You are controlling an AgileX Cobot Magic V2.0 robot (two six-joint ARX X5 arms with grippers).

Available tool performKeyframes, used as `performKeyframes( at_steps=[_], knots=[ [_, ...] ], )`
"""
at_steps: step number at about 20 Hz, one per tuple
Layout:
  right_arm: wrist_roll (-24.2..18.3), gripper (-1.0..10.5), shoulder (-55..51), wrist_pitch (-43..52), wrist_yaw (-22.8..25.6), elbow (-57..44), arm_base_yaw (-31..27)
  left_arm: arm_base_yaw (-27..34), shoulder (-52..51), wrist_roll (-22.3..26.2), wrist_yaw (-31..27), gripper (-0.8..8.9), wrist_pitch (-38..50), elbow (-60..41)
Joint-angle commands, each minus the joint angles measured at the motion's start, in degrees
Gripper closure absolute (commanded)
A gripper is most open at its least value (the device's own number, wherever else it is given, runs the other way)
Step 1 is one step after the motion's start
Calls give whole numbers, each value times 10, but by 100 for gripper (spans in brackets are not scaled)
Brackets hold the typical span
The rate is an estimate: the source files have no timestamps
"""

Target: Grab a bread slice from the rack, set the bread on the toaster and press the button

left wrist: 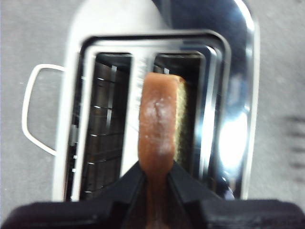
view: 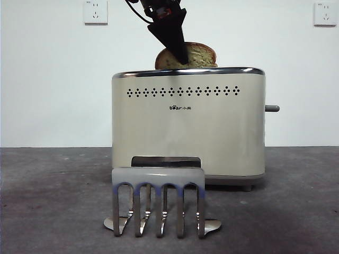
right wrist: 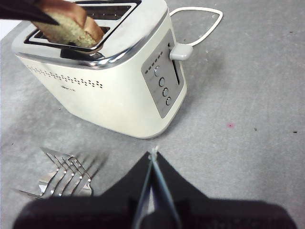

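The slice of bread [view: 197, 56] is tan with a brown crust and is held upright just above the cream toaster [view: 188, 127]. My left gripper [left wrist: 156, 179] is shut on the slice of bread [left wrist: 159, 121] and holds it over the toaster's slot [left wrist: 183, 109]; its lower edge is partly inside. In the front view the left gripper [view: 177, 50] comes down from above. My right gripper [right wrist: 152, 164] is shut and empty, hanging above the table beside the toaster [right wrist: 102, 90]. The grey button [right wrist: 180, 51] sticks out of the toaster's narrow end [view: 271, 108]. The silver rack [view: 159, 203] stands empty in front.
A white cord [right wrist: 200, 19] loops on the grey table behind the toaster and also shows in the left wrist view [left wrist: 35, 112]. Round knobs [right wrist: 162, 82] sit on the toaster's end panel. The rack [right wrist: 66, 174] lies near the right gripper. Two white wall sockets [view: 95, 11] are behind.
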Motion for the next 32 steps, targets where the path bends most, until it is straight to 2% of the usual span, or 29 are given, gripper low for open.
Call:
performKeyframes(
  at_steps=[1, 2, 5, 6, 8, 12, 14, 16, 19, 20, 21, 22, 24, 26, 29, 32],
  knots=[
    [-7, 949, 0, 2, -2, 4, 0, 1, 7, -30, 5, 807, 8, 0],
    [-7, 949, 0, 2, -2, 4, 0, 1, 7, -35, 5, 779, 7, 0],
    [-7, 949, 0, 2, -2, 4, 0, 1, 4, -51, 5, 525, 8, 0],
    [-7, 949, 0, 2, -2, 4, 0, 1, -1, -60, 5, 492, 8, 0],
    [-7, 949, 0, 2, -2, 4, 0, 1, -18, -76, 5, 494, 12, 0],
    [0, 949, 18, 5, 5, 4, 0, 0, -79, -147, 35, 495, 31, 0],
    [23, 949, 45, 14, 16, 4, 0, -5, -113, -166, 56, 499, 28, 0],
    [66, 949, 84, 38, 15, 4, 0, -12, -146, -190, 65, 499, 21, 0],
    [138, 950, 152, 87, -8, 8, 0, -26, -186, -263, 65, 501, -8, 0],
    [149, 950, 175, 97, -17, 16, 0, -29, -196, -285, 65, 504, -24, 0],
    [150, 950, 195, 99, -21, 28, 0, -29, -206, -307, 65, 508, -45, 0],
    [149, 950, 218, 101, -22, 44, 0, -29, -214, -332, 65, 580, -70, 0],
    [151, 950, 264, 117, -44, 78, 0, -29, -225, -351, 69, 804, -118, 0],
    [165, 954, 318, 145, -79, 113, -2, -28, -228, -373, 69, 821, -155, 0],
    [199, 954, 414, 184, -148, 168, -4, -24, -228, -416, 69, 821, -157, 0],
    [202, 954, 498, 186, -162, 217, -4, -24, -228, -453, 64, 821, -158, -1]
  ],
)
